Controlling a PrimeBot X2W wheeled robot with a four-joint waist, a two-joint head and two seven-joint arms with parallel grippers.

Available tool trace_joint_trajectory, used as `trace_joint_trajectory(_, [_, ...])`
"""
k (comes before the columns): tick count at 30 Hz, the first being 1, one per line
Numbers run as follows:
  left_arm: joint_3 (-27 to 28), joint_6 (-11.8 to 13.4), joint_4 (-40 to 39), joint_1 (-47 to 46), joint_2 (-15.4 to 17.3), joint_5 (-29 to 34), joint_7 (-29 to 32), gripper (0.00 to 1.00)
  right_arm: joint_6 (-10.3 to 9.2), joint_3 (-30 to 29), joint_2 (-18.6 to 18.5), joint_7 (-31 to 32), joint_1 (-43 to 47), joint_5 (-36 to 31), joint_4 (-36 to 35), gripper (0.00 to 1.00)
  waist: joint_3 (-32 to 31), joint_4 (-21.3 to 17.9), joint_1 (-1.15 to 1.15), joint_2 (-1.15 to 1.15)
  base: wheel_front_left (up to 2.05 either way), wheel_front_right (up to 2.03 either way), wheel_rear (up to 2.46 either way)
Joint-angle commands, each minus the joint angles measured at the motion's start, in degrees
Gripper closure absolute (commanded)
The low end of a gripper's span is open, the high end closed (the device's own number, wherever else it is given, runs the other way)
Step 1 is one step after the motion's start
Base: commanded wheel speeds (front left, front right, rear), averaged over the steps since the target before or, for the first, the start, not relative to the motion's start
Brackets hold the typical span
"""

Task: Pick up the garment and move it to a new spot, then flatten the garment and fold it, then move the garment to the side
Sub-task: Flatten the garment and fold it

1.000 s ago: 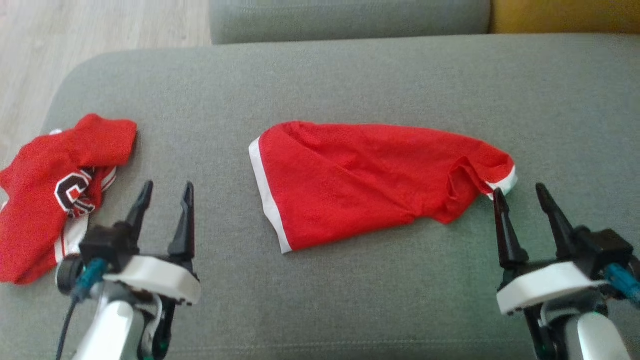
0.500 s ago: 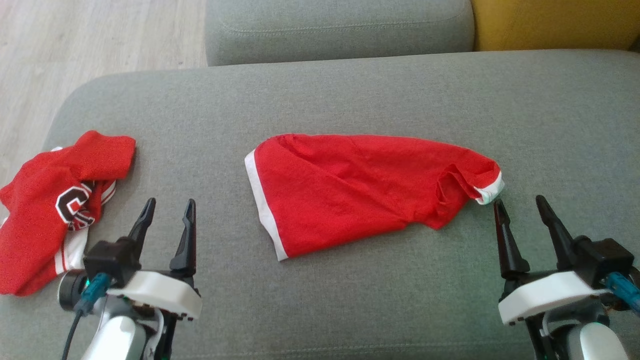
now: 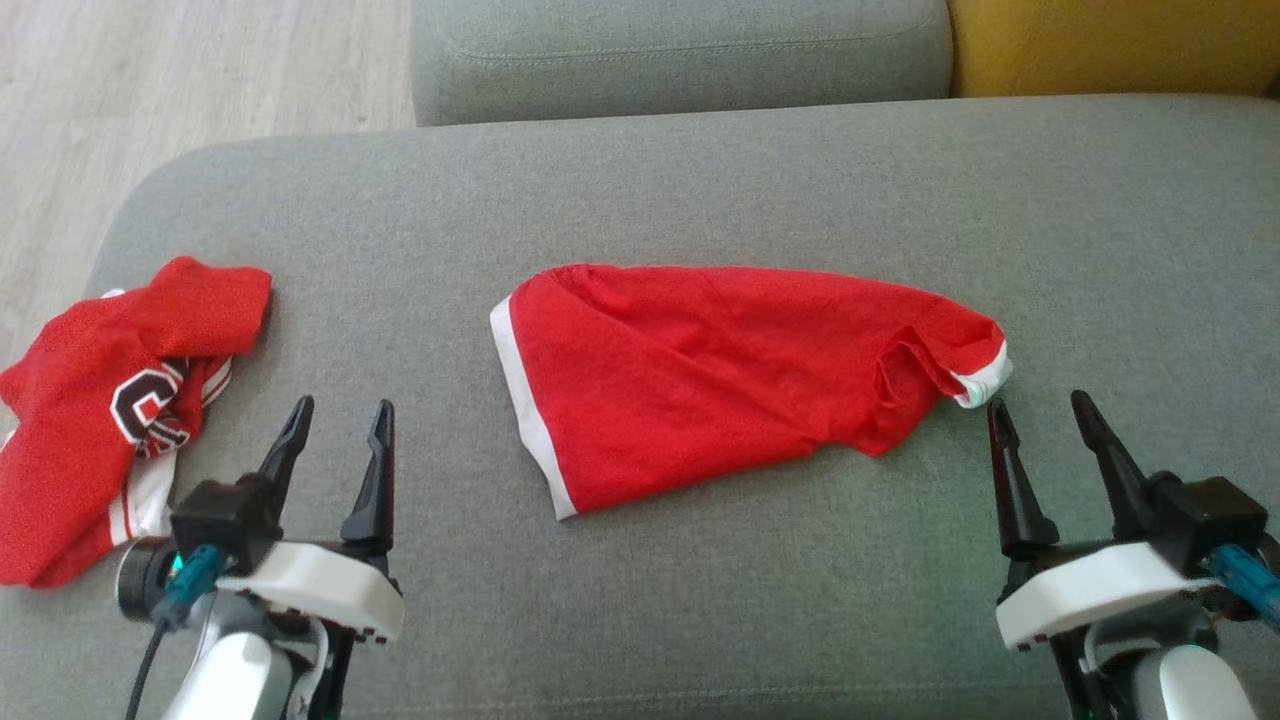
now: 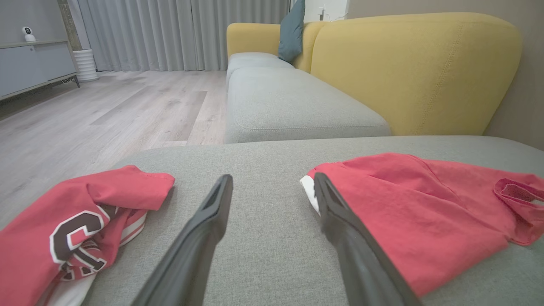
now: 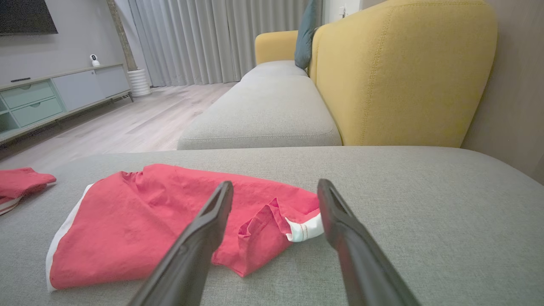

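Two grippers hover low over the grey seat cushion (image 3: 700, 170), each with its dark fingers spread apart and holding nothing. The red garment (image 3: 720, 380), trimmed in white, lies creased on the cushion between them. Its white-banded hem is ahead and to the right of the left gripper (image 3: 342, 405). Its white-edged cuff sits just ahead of the right gripper (image 3: 1036, 400), near the left fingertip; contact cannot be judged. A lettered red jersey (image 3: 100, 400) lies crumpled just left of the left gripper. A yellow backrest (image 4: 403, 72) rises beyond both grippers.
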Motion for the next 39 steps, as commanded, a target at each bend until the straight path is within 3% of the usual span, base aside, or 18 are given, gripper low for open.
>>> trace_joint_trajectory(1, [2.06,0.35,-2.01,-2.0,1.58,0.4,-0.11,0.0,0.24,1.23,-0.32,-0.07,-1.56,0.26,-1.86,0.0,0.04,0.0,0.0,0.0,0.0,0.0,0.0])
trace_joint_trajectory(12, [1.02,0.27,-2.55,-3.11,1.68,0.5,0.14,0.0,0.24,1.36,-0.32,-0.16,-2.43,0.32,-2.26,0.0,2.17,0.15,0.0,0.0,0.0,0.0,0.0])
trace_joint_trajectory(24, [-8.41,-7.16,3.94,-9.53,-3.4,-1.2,9.21,0.0,0.24,2.97,-0.32,-0.77,-5.93,0.25,-2.55,0.0,9.71,-1.38,0.0,0.0,0.0,0.0,0.0])
trace_joint_trajectory(33, [-10.65,-10.3,11.75,-12.96,-5.76,-3.95,13.39,0.0,0.24,3.17,-0.32,-1.66,-7.65,0.49,-1.92,0.0,12.78,-2.7,0.0,0.0,0.0,0.0,0.0])
trace_joint_trajectory(34, [-11.06,-10.78,11.84,-13.31,-5.87,-4.12,13.23,0.57,0.24,3.14,-0.32,-1.79,-7.77,0.54,-1.77,0.0,12.89,-2.76,0.0,0.0,0.0,0.0,0.0])
trace_joint_trajectory(35, [-11.42,-11.13,11.7,-13.56,-5.96,-4.25,13.0,1.0,0.24,3.11,-0.32,-1.9,-7.87,0.58,-1.63,0.0,12.96,-2.81,0.0,0.0,0.0,0.0,0.0])
trace_joint_trajectory(39, [-13.18,-12.05,8.99,-14.06,-5.82,-4.05,11.94,1.0,0.24,2.87,-0.32,-2.27,-8.03,0.8,-0.98,0.0,12.86,-2.69,0.0,0.0,0.0,0.0,0.0])
